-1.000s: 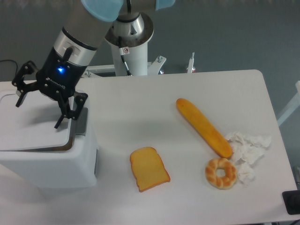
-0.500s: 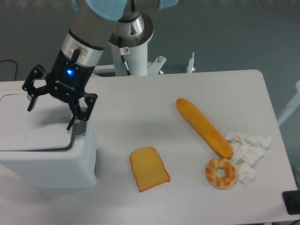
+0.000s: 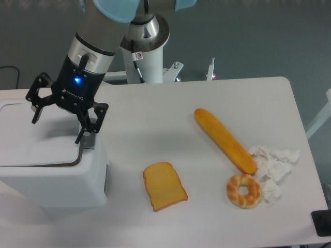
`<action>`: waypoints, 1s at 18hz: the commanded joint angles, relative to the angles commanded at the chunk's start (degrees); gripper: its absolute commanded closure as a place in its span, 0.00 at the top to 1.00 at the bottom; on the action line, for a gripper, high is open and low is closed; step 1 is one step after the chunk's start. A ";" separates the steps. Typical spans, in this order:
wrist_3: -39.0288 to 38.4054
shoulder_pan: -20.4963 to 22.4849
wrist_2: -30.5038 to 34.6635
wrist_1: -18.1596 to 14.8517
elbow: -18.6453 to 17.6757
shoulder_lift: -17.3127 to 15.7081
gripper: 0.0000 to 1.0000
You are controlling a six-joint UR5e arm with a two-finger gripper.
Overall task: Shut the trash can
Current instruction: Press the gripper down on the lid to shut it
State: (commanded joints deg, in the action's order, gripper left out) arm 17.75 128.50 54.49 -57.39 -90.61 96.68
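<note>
One claw (image 3: 58, 123) hangs spread wide, gripping nothing, over the white trash can (image 3: 51, 165) at the table's (image 3: 155, 113) left edge, lid down. White lettering on its black wrist is unreadable.

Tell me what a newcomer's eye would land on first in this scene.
First the open gripper, its black fingers spread above the lid of the big white trash can at the left edge of the table; the lid lies flat. Then the food to the right: a long baguette lying diagonally, a bagel at its lower end beside crumpled tissue, and a slice of toast mid-table.
</note>
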 joint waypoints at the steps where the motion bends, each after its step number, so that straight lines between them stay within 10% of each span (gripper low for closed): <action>1: 0.00 0.00 0.00 -0.09 0.00 0.00 1.00; 18: 2.02 -0.35 3.87 0.09 -1.32 -0.18 1.00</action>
State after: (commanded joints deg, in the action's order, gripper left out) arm 19.78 128.15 58.36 -57.30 -91.93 96.50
